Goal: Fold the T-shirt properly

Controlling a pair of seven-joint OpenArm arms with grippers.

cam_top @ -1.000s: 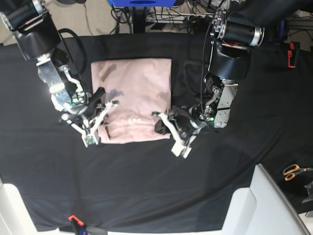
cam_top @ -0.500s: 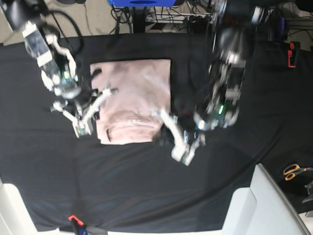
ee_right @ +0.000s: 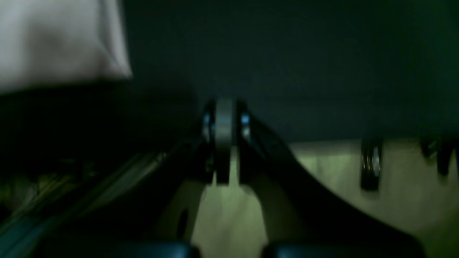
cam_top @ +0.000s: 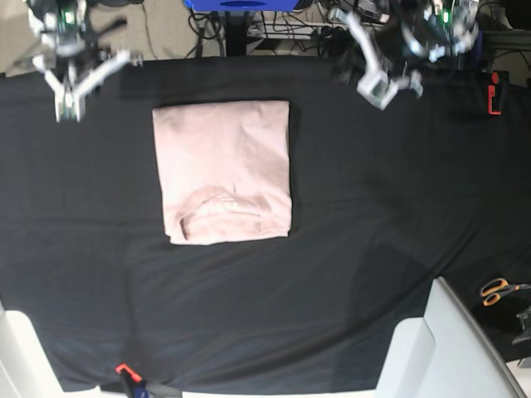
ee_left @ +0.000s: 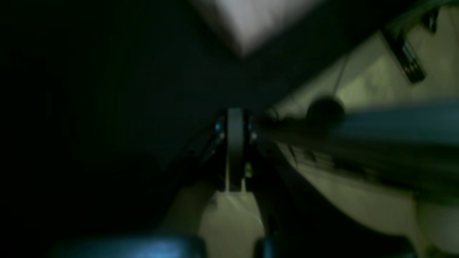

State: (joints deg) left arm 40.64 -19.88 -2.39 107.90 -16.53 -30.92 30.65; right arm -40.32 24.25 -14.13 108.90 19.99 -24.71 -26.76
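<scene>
Two arms show in the base view, both near the far edge of the table cloth (cam_top: 348, 274) and well apart from the T-shirt (cam_top: 222, 170); the right gripper (cam_top: 70, 87) sits at the upper left, the left gripper (cam_top: 383, 83) at the upper right, neither carrying anything. The T-shirt lies folded into a neat pale pink rectangle left of the cloth's middle, its long axis running from far edge to near edge, the ribbed collar showing at the near end; it lies nearer the right gripper, below and inward of it, while the left gripper stands farther off across bare black cloth. The fabric looks soft and matte, with crisp side edges and a slight ridge round the collar; I judge the fold done or nearly so.

The left wrist view is dim and blurred; the left gripper (ee_left: 235, 143) has its jaws pressed together on nothing, and a pale corner of the T-shirt (ee_left: 251, 18) lies ahead.

The right wrist view shows the right gripper (ee_right: 224, 143) likewise closed and empty; the T-shirt (ee_right: 53, 39) lies ahead to its left, a smooth pale sheet against dark cloth.
</scene>
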